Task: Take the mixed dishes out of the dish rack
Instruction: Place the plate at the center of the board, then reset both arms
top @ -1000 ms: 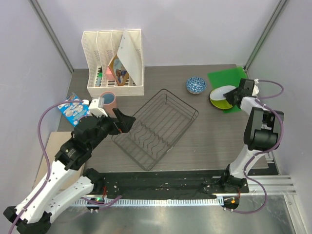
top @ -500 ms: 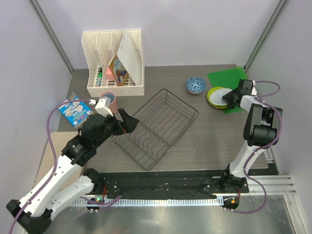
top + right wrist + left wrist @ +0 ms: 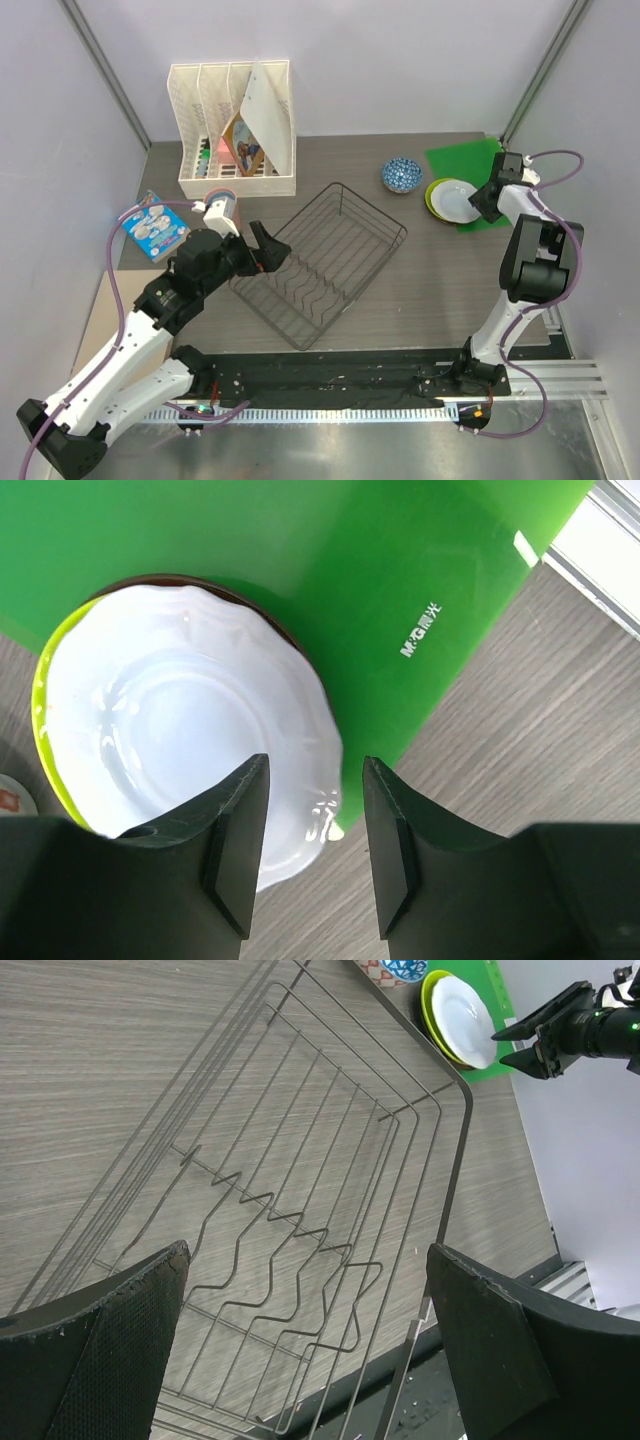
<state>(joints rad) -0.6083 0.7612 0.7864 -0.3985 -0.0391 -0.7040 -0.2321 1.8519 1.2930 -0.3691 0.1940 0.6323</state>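
Dish rack (image 3: 320, 265), thin black wire; glossy scalloped white plate (image 3: 180, 740) under parted right fingers (image 3: 235, 850); left fingers (image 3: 120, 1340) spread wide.

A white file organizer (image 3: 235, 130) with slots stands at the back of the brown wooden table (image 3: 440, 270). A big white sheet (image 3: 268, 108) leans in it, next to a colourful picture card (image 3: 243, 145). A blue packet (image 3: 150, 228) with round white shapes lies near the table's left edge, and a flat green mat (image 3: 462, 155) with small white letters lies in the far right corner.
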